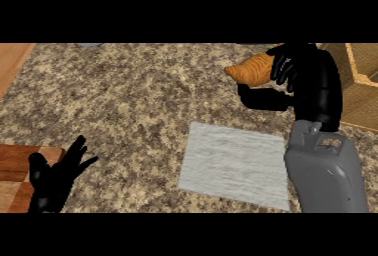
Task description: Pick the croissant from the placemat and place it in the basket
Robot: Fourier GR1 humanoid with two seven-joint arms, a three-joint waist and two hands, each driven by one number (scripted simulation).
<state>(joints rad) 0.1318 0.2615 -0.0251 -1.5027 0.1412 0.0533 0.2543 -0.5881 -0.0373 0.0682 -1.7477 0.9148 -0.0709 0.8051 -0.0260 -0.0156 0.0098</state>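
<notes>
Up by the tan woven wicker basket (360,100), my right hand (306,70) is curled round the golden-brown croissant (251,70), holding it well off the pale grey cloth placemat (236,165) and high enough, I reckon, to clear the rim (left hand (55,172) just rests open, lower left).

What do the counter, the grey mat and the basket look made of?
Counter: speckled brown and cream, so probably granite-like stone, matte. Placemat: pale grey with soft mottling, probably cloth. Basket: tan with a fine crosshatch, seemingly woven wicker or straw.
</notes>
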